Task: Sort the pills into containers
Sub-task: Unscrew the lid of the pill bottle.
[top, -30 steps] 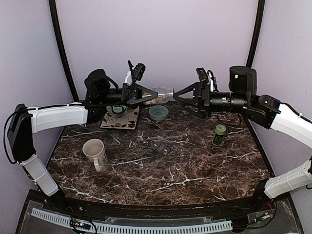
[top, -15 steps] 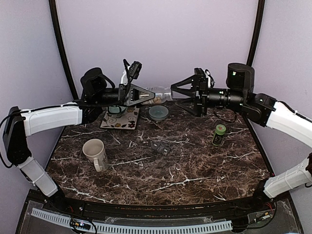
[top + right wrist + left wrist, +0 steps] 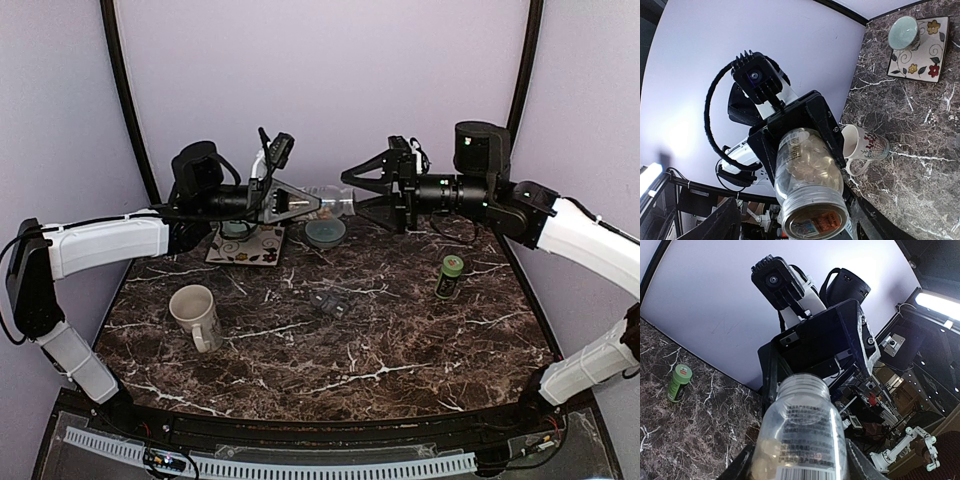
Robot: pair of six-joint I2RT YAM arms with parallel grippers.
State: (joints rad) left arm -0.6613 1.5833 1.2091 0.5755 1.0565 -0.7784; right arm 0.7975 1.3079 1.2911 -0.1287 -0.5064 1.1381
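Both reach level, facing: left hand point(image 3: 312, 205) clamps the pill bottle point(image 3: 335, 195), right hand point(image 3: 350, 190) spread about it.

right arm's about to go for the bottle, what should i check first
1. Left gripper grips the bottle: ok, clamped on its body, held roughly level above the table.
2. Right gripper open: ok, jaws spread wide.
3. Right jaws lined up with the bottle's end: ok, in the right wrist view the end sits between them.
4. Cap on or off: cannot tell.
5. Pills inside: ok, visible through the clear wall.
6. Bowl and mug ready: ok, both upright on the table.
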